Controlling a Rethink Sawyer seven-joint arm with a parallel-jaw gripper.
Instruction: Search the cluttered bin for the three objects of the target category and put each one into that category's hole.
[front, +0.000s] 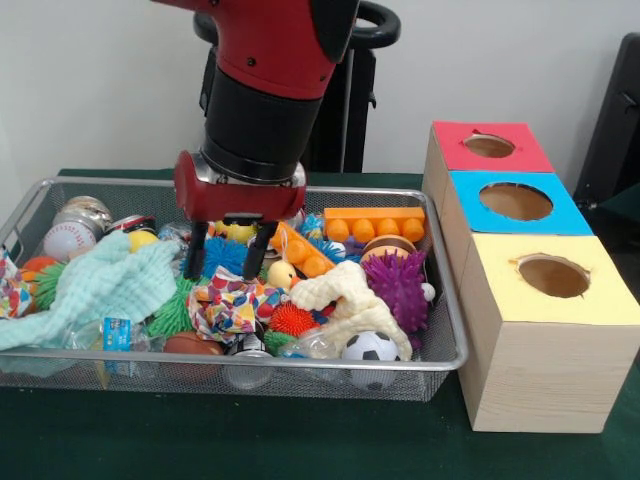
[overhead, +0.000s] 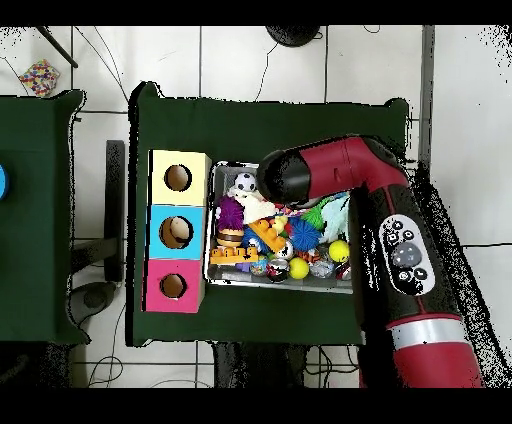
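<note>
The wire mesh bin (front: 250, 356) is full of toys and also shows in the overhead view (overhead: 300, 287). A white cloth with multicoloured patches (front: 230, 305) lies crumpled near the bin's front middle. My gripper (front: 228, 252) hangs just above and behind it, open and empty, fingers pointing down. A mint green cloth (front: 100, 285) lies to the left and a cream cloth (front: 345, 295) to the right. Another patterned cloth (front: 10, 288) peeks in at the left edge. The yellow-topped box's hole (front: 553, 275) is to the right of the bin and also shows from overhead (overhead: 178, 178). From overhead the arm hides the gripper.
The blue-topped box (front: 516, 201) and red-topped box (front: 489, 146) stand behind the yellow one. The bin holds a purple spiky ball (front: 398, 285), a small football (front: 371, 347), an orange block (front: 375, 225) and a baseball (front: 68, 240). A patterned item (overhead: 38, 75) lies on the floor.
</note>
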